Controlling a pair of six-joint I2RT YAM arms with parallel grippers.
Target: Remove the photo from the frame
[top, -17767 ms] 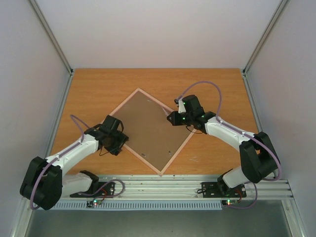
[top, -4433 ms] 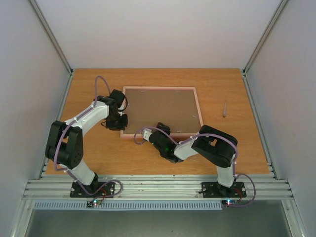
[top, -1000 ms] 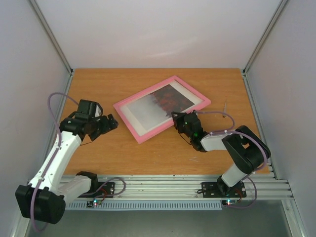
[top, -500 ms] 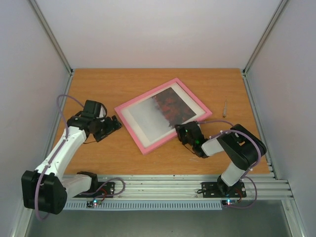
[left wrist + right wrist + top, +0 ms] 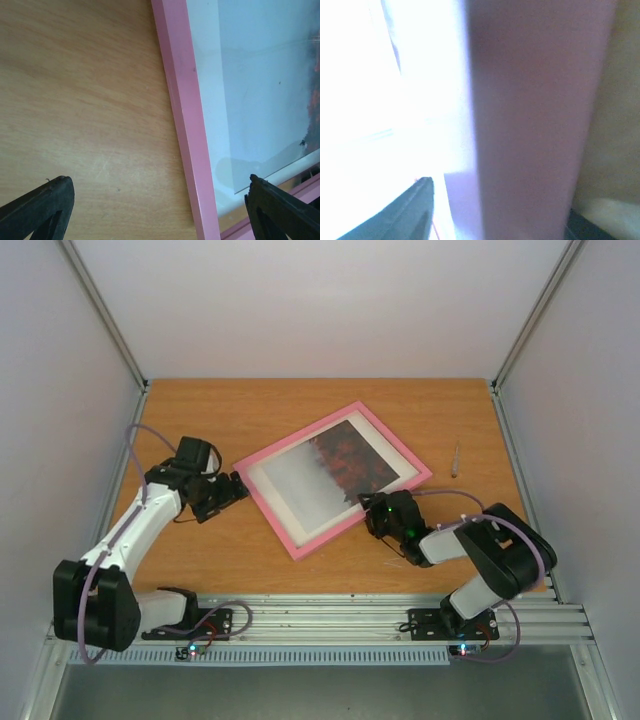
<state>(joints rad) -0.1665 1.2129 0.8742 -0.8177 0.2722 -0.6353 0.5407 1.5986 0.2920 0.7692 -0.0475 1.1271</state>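
On white-walled wooden table (image 5: 200,410), frame (image 5: 268,510) between opening jaws of right gripper (image 5: 372,508), left gripper (image 5: 233,488) agape.

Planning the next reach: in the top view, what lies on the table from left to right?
left gripper → pink frame → small thin stick. The right gripper overlaps the frame, so it is left out.

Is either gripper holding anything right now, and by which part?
The right gripper is opening around the frame's near right rail, not holding it; the left gripper is open, holding nothing.
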